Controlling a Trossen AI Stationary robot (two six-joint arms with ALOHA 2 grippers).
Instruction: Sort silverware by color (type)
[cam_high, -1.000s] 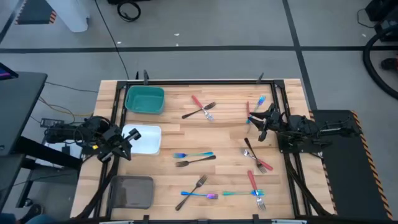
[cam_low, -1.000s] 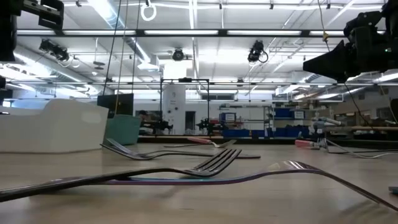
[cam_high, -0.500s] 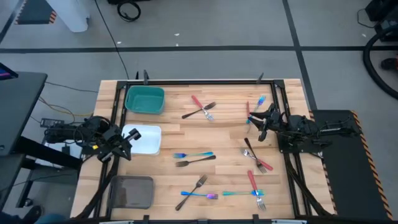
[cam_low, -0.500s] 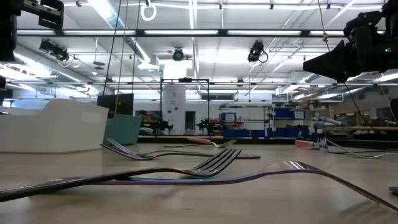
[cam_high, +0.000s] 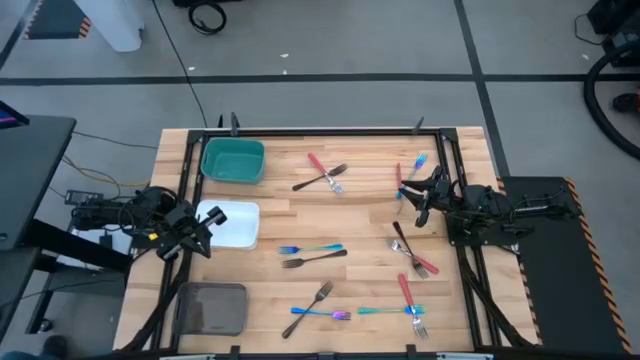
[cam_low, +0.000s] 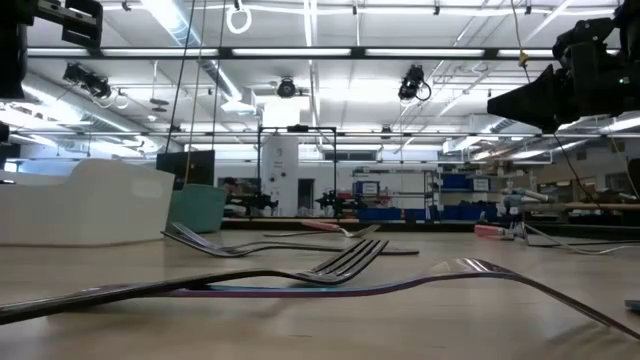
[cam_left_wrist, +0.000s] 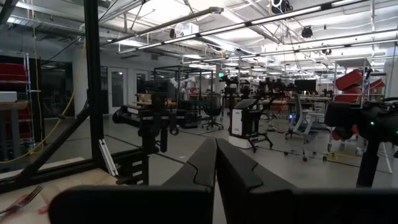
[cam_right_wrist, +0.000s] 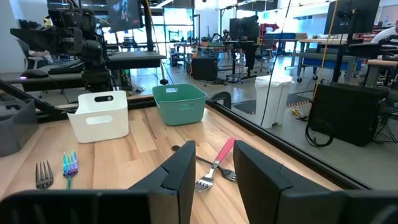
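Note:
The silverware lies scattered flat on the wooden table. A red-handled fork (cam_high: 318, 166) crosses a dark fork (cam_high: 320, 180) near the far edge. An iridescent fork (cam_high: 312, 248) and a dark fork (cam_high: 316, 258) lie side by side mid-table. More crossed pairs lie near the near edge (cam_high: 318, 310) and to the right (cam_high: 408, 300). My left gripper (cam_high: 205, 240), shut, hovers at the table's left edge beside the white tray (cam_high: 230, 224). My right gripper (cam_high: 412, 200), open, hovers at the right side. In the right wrist view, my right gripper (cam_right_wrist: 214, 171) points toward the red-handled fork (cam_right_wrist: 217, 158).
Three trays line the table's left side: teal (cam_high: 233, 161) at the far end, white in the middle, grey (cam_high: 212, 307) at the near end. A red and an iridescent utensil (cam_high: 410, 170) lie beside my right gripper. A dark and a red one (cam_high: 412, 252) lie just nearer.

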